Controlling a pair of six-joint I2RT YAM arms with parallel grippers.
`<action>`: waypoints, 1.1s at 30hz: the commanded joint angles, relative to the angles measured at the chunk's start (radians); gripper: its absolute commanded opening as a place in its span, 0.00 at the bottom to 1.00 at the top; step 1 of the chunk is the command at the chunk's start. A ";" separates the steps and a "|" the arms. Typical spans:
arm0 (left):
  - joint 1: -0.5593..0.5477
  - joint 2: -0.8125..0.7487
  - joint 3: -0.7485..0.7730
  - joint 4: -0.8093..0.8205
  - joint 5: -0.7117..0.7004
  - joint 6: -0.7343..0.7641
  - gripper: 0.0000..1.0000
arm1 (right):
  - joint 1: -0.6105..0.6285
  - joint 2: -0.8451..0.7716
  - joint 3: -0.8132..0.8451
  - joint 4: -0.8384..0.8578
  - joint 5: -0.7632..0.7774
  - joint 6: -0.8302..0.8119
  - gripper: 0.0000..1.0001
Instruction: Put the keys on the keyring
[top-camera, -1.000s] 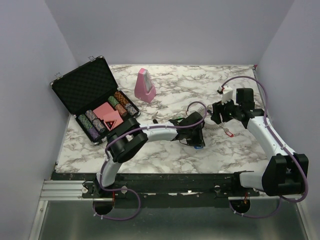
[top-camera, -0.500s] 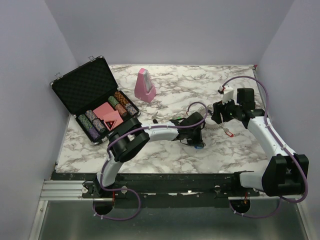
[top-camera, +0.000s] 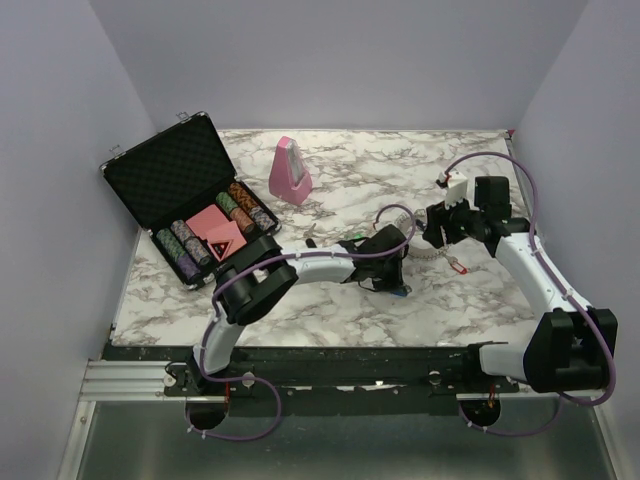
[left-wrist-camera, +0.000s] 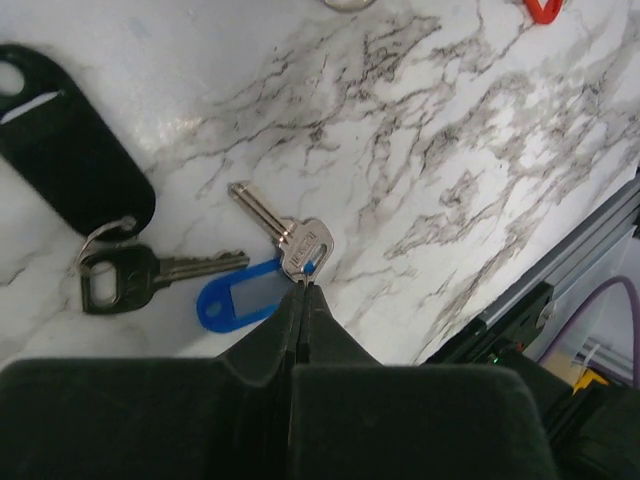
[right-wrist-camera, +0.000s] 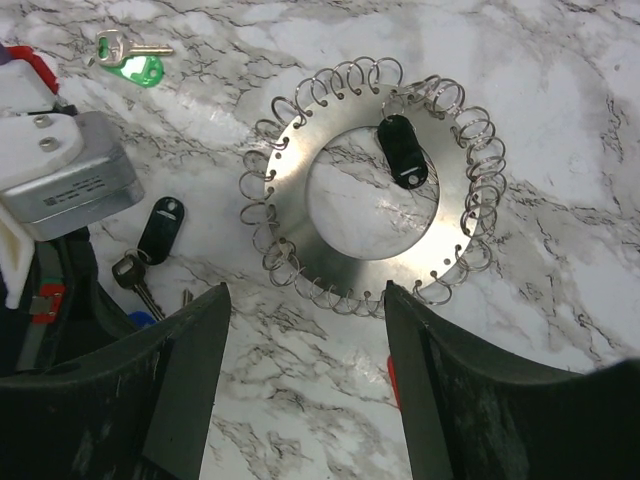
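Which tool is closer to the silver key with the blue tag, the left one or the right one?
Left. The left tool is shut, tips at the head of the silver key; the right tool stands open over the keyring.

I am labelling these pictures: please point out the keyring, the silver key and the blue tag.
keyring (right-wrist-camera: 288, 190): right wrist view, flat metal band, left side.
silver key (left-wrist-camera: 305, 245): left wrist view, its head.
blue tag (left-wrist-camera: 240, 297): left wrist view, its middle.

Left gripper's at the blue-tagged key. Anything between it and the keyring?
Nothing visible lies on the marble tabletop between the silver blue-tagged key and the coil-rimmed steel keyring, but the open right gripper hangs over that ring.
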 joint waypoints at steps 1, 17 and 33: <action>0.000 -0.144 -0.099 0.101 -0.010 0.119 0.00 | -0.018 -0.025 0.003 -0.036 -0.071 -0.039 0.71; -0.014 -0.885 -0.681 0.261 0.081 1.096 0.00 | 0.012 0.025 0.103 -0.939 -0.809 -1.258 0.89; -0.017 -1.031 -1.041 1.075 0.118 0.881 0.00 | 0.316 0.130 0.253 -0.734 -0.935 -0.894 0.51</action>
